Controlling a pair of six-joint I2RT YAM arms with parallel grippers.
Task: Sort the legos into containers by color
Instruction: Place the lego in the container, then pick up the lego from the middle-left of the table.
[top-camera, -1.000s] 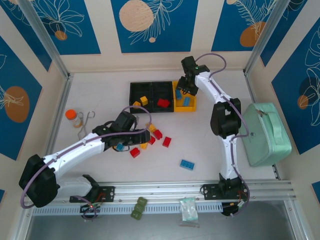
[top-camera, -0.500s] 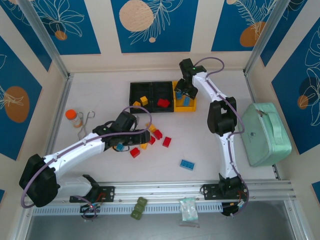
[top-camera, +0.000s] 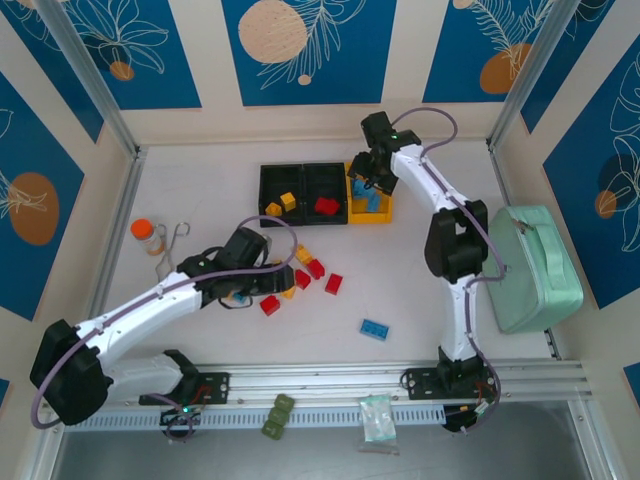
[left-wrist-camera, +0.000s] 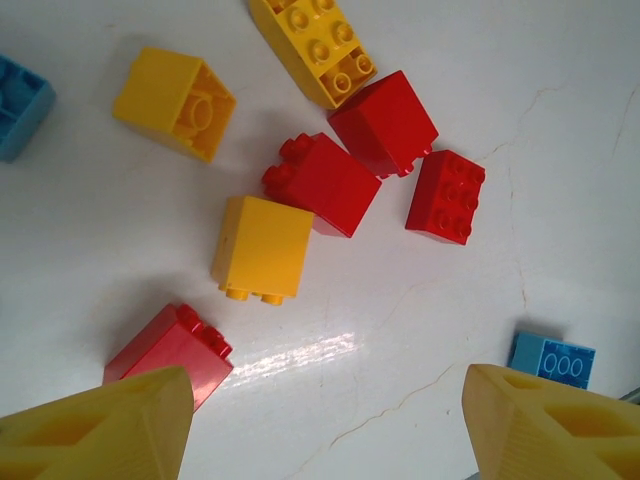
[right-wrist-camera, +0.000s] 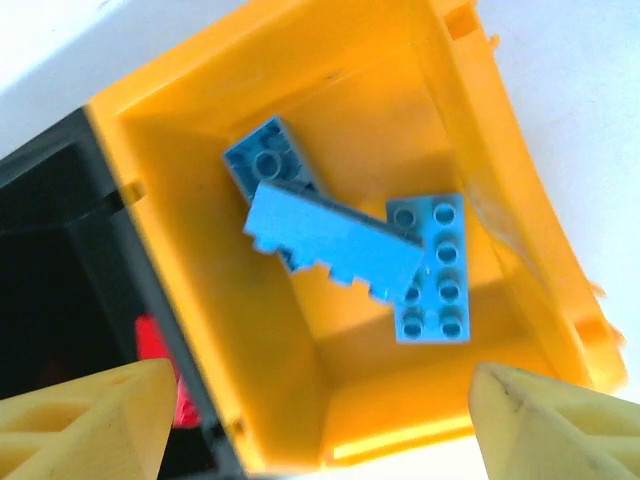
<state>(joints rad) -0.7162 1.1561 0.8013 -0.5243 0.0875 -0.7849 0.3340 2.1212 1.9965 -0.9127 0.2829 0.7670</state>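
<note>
The right end effector (right-wrist-camera: 322, 412), spread above the yellow bin (right-wrist-camera: 196, 300), has barely moved; left end effector (left-wrist-camera: 326, 420) stays spread.

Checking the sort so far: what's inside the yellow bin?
Three light blue legos lie in the yellow bin; the top one covers parts of the other two.

In the left wrist view, a light blue lego (left-wrist-camera: 18, 118) is cut off by the left edge and a yellow lego (left-wrist-camera: 315, 45) by the top edge. A red lego (left-wrist-camera: 170, 345) is partly hidden behind one finger (left-wrist-camera: 100, 430) of the left gripper (left-wrist-camera: 327, 400). In the right wrist view, the black container (right-wrist-camera: 60, 250) runs off the left edge and its wall hides most of another red lego (right-wrist-camera: 152, 340), while a tipped blue lego (right-wrist-camera: 330, 245) covers part of two long blue legos (right-wrist-camera: 432, 275).
</note>
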